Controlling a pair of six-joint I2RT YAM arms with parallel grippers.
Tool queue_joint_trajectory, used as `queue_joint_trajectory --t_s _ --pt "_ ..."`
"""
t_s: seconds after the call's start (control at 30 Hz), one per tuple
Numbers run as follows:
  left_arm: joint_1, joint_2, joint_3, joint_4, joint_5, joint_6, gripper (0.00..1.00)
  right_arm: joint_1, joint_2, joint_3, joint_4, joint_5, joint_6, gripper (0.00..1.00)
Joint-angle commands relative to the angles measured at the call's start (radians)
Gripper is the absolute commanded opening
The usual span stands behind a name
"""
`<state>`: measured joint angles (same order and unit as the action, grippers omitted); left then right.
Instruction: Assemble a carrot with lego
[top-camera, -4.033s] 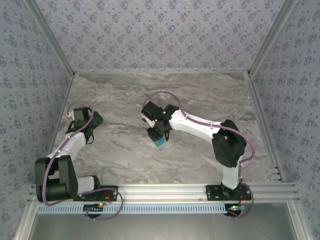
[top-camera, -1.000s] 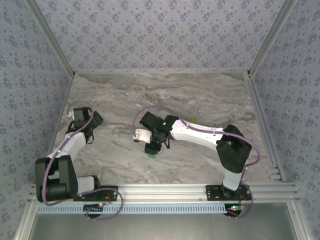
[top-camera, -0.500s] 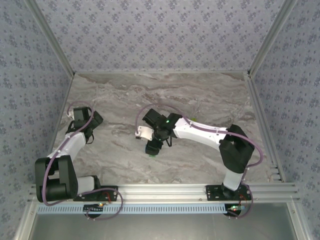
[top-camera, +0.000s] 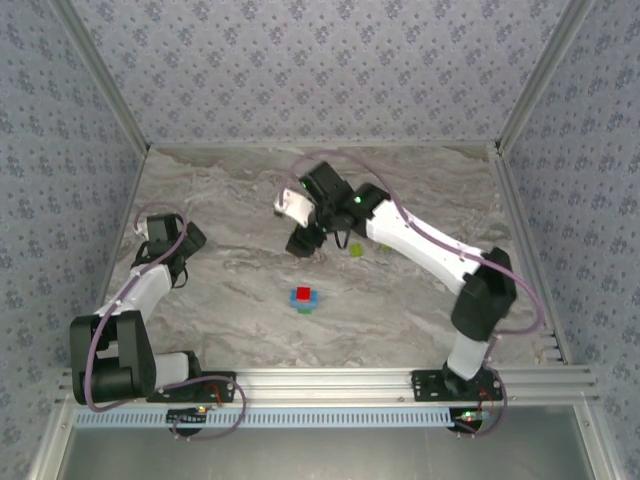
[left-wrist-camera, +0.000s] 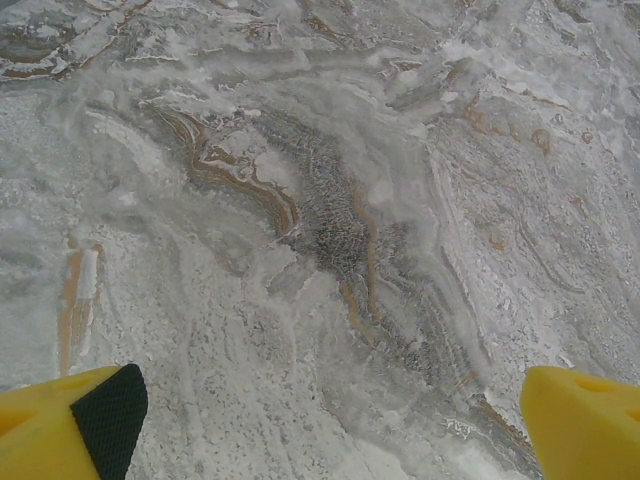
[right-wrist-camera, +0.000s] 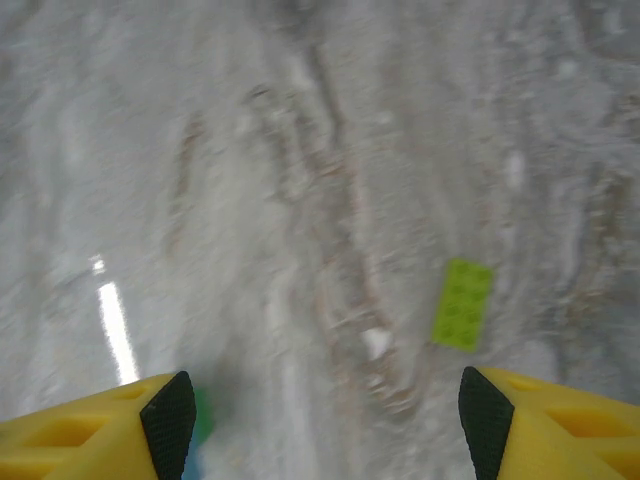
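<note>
Two wide, empty: left pincer, right pincer | carrot likely light, rigid, topples easily | grasp lime-green brick across long sides

Soft, even light, faint shadows. The right wrist view is blurred, with a glare streak on the desk; the left wrist view is sharp.

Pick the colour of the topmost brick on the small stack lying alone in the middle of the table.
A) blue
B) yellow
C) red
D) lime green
C: seen from above, the stack has a red brick uppermost, with blue and green edges peeking out beneath it.
</note>
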<state>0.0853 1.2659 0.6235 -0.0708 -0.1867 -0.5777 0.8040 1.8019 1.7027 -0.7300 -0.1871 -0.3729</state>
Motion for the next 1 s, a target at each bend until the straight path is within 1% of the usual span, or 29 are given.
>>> queue_joint_trajectory --t_s 0.0,0.07,0.13,0.27,0.53,0.97 --pt "0.006 -0.005 0.034 0.0 0.005 -0.002 0.97 -0.05 0.229 0.168 -0.132 0.084 0.037 0.74" --pt "0.008 -0.007 0.033 -0.001 0.002 -0.002 0.98 -0.072 0.348 0.282 -0.173 0.105 0.043 0.73" --pt "0.01 -0.008 0.033 -0.001 -0.001 -0.002 0.98 -0.094 0.447 0.368 -0.182 0.099 0.062 0.73" --pt "0.011 -0.005 0.034 0.002 0.003 -0.001 0.97 -0.118 0.543 0.453 -0.184 0.079 0.083 0.73" --pt "0.013 0.003 0.04 0.006 0.01 -0.005 0.97 -0.119 0.573 0.436 -0.178 0.068 0.083 0.73" --pt "0.013 0.007 0.042 0.006 0.009 -0.004 0.97 -0.115 0.645 0.444 -0.193 0.086 0.051 0.67"
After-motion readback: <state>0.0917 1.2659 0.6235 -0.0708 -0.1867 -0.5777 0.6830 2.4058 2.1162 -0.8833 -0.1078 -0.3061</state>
